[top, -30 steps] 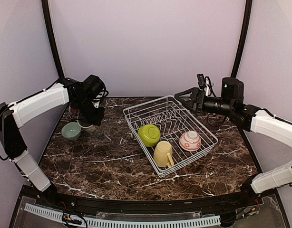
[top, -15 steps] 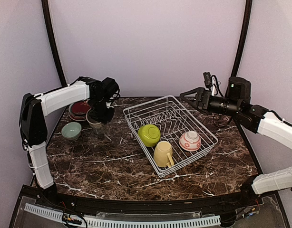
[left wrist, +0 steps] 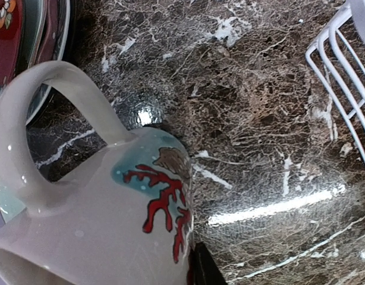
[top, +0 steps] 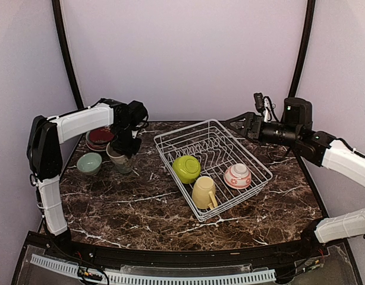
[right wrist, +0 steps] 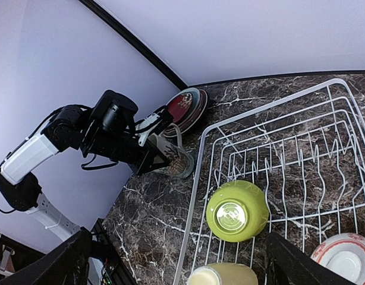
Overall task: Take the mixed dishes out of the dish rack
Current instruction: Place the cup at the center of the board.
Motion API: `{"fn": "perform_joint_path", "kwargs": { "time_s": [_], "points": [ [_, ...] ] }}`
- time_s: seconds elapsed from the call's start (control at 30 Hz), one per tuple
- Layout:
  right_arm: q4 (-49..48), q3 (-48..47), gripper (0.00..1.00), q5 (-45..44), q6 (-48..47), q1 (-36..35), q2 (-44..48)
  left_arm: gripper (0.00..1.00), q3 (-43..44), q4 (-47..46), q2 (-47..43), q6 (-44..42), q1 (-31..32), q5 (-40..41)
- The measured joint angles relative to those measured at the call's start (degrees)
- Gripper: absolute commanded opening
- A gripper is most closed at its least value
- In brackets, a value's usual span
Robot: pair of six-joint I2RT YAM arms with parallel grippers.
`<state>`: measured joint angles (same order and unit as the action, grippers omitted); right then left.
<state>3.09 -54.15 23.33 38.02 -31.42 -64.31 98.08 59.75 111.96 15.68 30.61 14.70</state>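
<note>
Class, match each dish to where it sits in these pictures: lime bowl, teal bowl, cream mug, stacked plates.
1 lime bowl
2 teal bowl
3 cream mug
4 stacked plates

A held by the left end effector
B back left corner of the table
C upside down in the dish rack
D upright, just in front of the plates

Pairs: 1-C, 2-D, 3-A, 4-B

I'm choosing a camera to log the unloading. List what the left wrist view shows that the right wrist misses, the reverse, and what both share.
Left wrist only: the red coral print on the cream mug, close up. Right wrist only: the lime bowl, yellow mug and red-patterned bowl inside the dish rack, plus the left arm. Both: that mug, the plate stack, the rack's wire and the marble table.
</note>
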Motion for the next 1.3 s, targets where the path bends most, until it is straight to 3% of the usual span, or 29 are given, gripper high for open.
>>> {"fn": "perform_joint_path", "kwargs": {
  "time_s": [0.27, 0.4, 0.8, 1.13, 1.3],
  "points": [
    [1.11, 0.0, 0.99, -0.02, -0.04, 0.0, -0.74, 0.24, -1.53, -2.43, 0.11, -0.61, -0.26, 1.53],
    [2.71, -0.33, 0.99, -0.11, -0.44, 0.0, -0.76, 0.4, -1.88, -2.89, 0.11, -0.98, -0.48, 2.8],
    [8.63, -3.39, 0.99, -2.25, -2.64, -0.02, -1.7, 0.65, 1.27, -1.31, -1.03, -4.35, -0.85, 4.74],
    [14.19, -6.38, 0.99, -4.11, -3.98, -0.02, -3.08, 0.75, 12.26, 0.15, -9.2, -6.97, -0.87, 5.09],
    [15.3, -8.07, 0.99, -5.07, -5.11, -0.57, -5.92, 0.8, 11.41, -6.47, -18.53, -8.63, -0.87, 3.13]
  ]
}}
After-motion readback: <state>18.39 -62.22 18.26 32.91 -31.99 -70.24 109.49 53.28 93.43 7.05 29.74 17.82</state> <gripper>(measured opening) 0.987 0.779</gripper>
